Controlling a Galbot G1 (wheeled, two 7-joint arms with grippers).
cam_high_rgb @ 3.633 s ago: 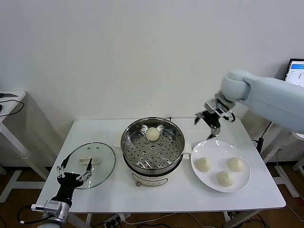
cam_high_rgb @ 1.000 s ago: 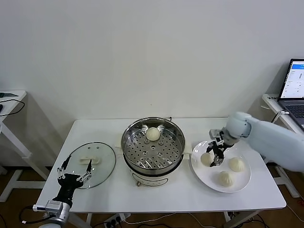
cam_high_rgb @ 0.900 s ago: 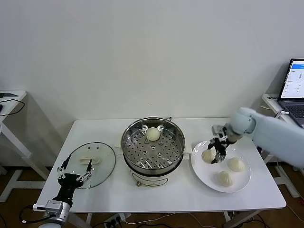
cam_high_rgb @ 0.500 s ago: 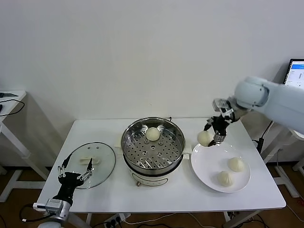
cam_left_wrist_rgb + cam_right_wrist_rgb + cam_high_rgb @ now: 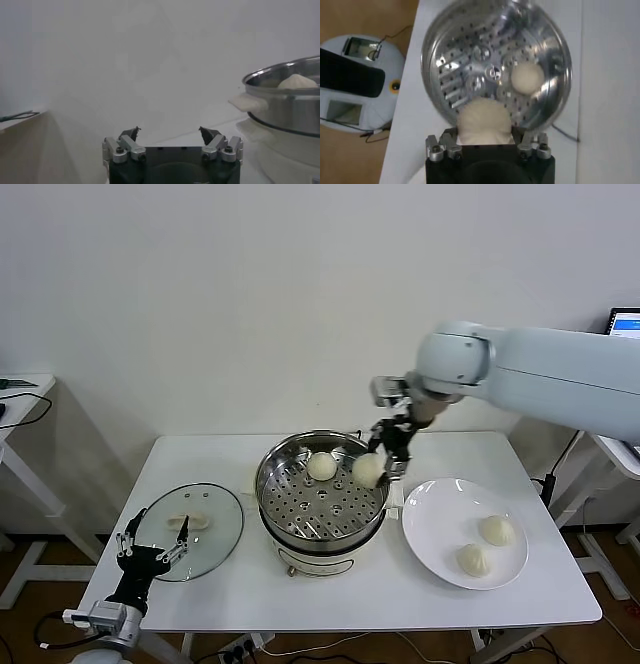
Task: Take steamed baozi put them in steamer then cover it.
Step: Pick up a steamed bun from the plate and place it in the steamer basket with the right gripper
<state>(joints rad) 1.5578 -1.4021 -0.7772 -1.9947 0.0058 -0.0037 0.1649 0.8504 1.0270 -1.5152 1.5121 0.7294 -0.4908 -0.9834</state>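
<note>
My right gripper (image 5: pixel 388 456) is shut on a cream-white baozi (image 5: pixel 368 469) and holds it over the right rim of the steel steamer (image 5: pixel 276 464); in the right wrist view the baozi (image 5: pixel 484 121) sits between the jaws above the steamer's perforated tray (image 5: pixel 470 65). One baozi (image 5: pixel 321 466) lies at the back of the tray, also seen in the right wrist view (image 5: pixel 528 80). Two baozi (image 5: pixel 497 529) (image 5: pixel 472 559) lie on the white plate (image 5: pixel 440 519). The glass cover (image 5: pixel 210 529) lies flat at the table's left. My left gripper (image 5: pixel 155 546) is open and parked at the cover's near edge.
The white table (image 5: pixel 560 584) carries the cover, steamer and plate in a row. A laptop (image 5: pixel 624 324) stands on a side table at the far right. Another white table (image 5: pixel 25 399) is at the far left. The steamer's side (image 5: pixel 292 107) shows in the left wrist view.
My right gripper closed on a baozi on the plate, lifted it and carried it left to above the steamer's right rim. The left arm stayed put.
</note>
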